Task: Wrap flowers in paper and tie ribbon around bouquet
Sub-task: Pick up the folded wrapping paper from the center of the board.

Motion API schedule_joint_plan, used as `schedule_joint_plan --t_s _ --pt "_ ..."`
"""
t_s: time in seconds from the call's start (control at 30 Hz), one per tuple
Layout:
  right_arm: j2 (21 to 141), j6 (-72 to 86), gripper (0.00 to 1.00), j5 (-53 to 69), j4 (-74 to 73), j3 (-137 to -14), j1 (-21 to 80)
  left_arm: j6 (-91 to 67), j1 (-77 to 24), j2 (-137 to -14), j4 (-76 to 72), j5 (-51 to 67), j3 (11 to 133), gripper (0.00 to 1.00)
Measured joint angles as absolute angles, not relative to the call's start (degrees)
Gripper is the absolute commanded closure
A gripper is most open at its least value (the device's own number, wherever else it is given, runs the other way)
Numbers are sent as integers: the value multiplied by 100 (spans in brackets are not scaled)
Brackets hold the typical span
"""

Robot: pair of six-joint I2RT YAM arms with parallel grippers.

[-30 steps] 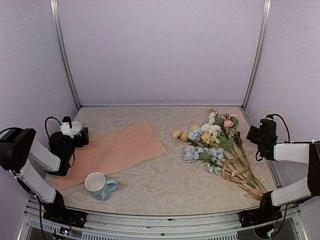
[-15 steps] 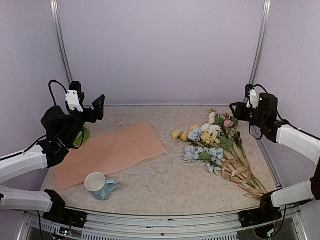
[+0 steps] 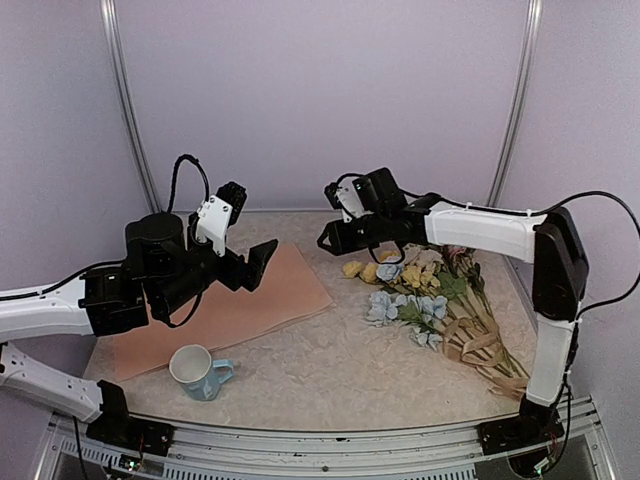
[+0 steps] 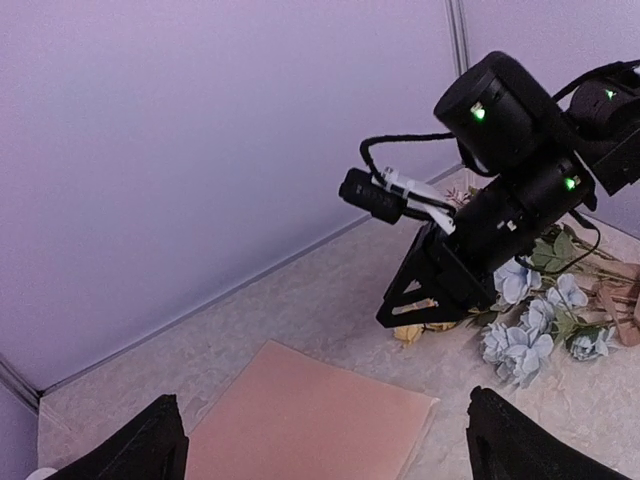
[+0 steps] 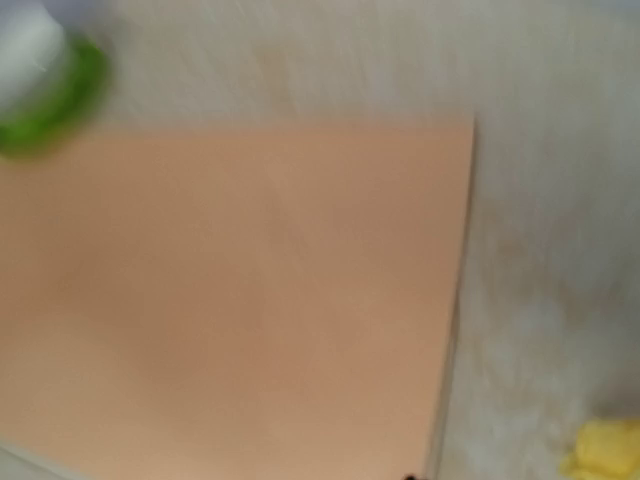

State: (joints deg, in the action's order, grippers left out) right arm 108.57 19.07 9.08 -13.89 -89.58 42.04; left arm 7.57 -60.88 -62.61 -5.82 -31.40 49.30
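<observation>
The peach paper (image 3: 225, 305) lies flat on the table's left half, also in the left wrist view (image 4: 310, 430) and as a blur in the right wrist view (image 5: 250, 290). The flowers (image 3: 420, 285) lie loose on the right, stems toward the near right, with the tan ribbon (image 3: 475, 345) looped on the stems. My left gripper (image 3: 250, 228) hangs open above the paper, its fingers (image 4: 150, 445) wide apart and empty. My right gripper (image 3: 333, 238) reaches left past the blooms, above the bare table by the paper's far right corner (image 4: 415, 300); how its jaws stand does not show.
A white and pale blue mug (image 3: 200, 372) stands near the front edge, by the paper's near side. A green dish (image 5: 50, 90) with something white on it sits beyond the paper's far left. Lilac walls close the back and both sides.
Both arms have swung in from the table's sides. The left gripper moved right, over the paper. The right gripper crossed left over the flowers to the paper's far corner.
</observation>
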Motion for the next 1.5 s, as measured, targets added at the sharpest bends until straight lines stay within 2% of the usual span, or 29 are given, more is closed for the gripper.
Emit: schedule_joint_plan --t_s 0.27,0.6,0.87,1.0,1.3,1.5 --pt "12512 1986 57 593 -2775 -10068 4261 445 -6080 -6324 -296 -3194 4917 3" --pt "13115 2014 56 832 -3356 -10497 4263 301 -6071 -6545 -80 -3142 4840 2" --pt "13233 2005 79 1144 -3614 -10497 4287 303 -6071 -6506 -84 -3083 4766 1" --pt "13233 2014 85 1234 -3594 -10464 4311 305 -6071 -6501 -89 -3083 4740 1" --pt "13229 2051 86 1669 -3301 -10276 4311 331 -6071 -6499 -93 -3087 4705 1" --pt "13229 2130 81 2193 -2991 -10200 4311 368 -6069 -6499 -126 -3087 4672 1"
